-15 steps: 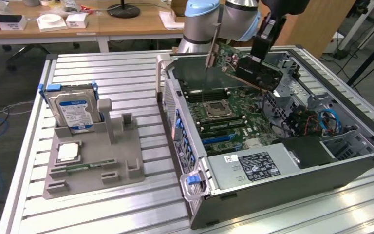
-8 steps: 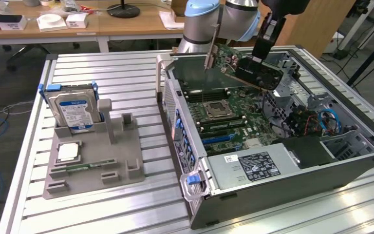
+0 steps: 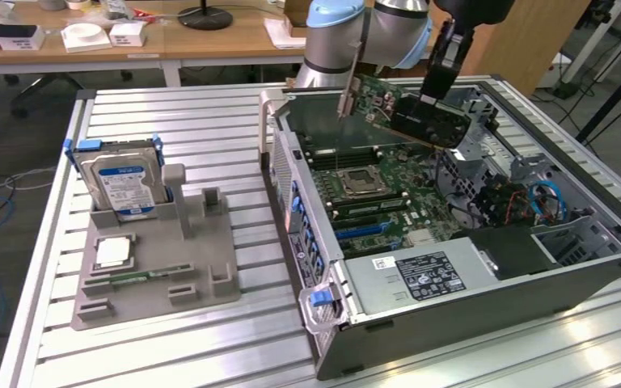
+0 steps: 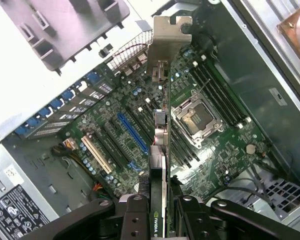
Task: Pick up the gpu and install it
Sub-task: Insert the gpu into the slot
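The gpu (image 3: 413, 113), a dark-faced card on a green board with a silver bracket, hangs tilted in the air above the open computer case (image 3: 569, 279). My gripper (image 3: 435, 99) is shut on it near its black end. In the wrist view the gpu (image 4: 160, 125) appears edge-on, gripped by my gripper (image 4: 159, 220), with its silver bracket (image 4: 167, 45) at the far end. Below it lies the motherboard (image 4: 140, 120) with its long blue slot (image 4: 132, 132) and the CPU socket (image 4: 196, 119).
A grey fixture tray (image 3: 149, 267) on the aluminium table holds a silver hard drive (image 3: 125, 184) upright, a CPU chip (image 3: 112, 252) and a memory stick (image 3: 138, 277). The power supply (image 3: 419, 279) sits at the case's near end. Blue cables (image 3: 548, 202) lie inside, toward the exterior view's right.
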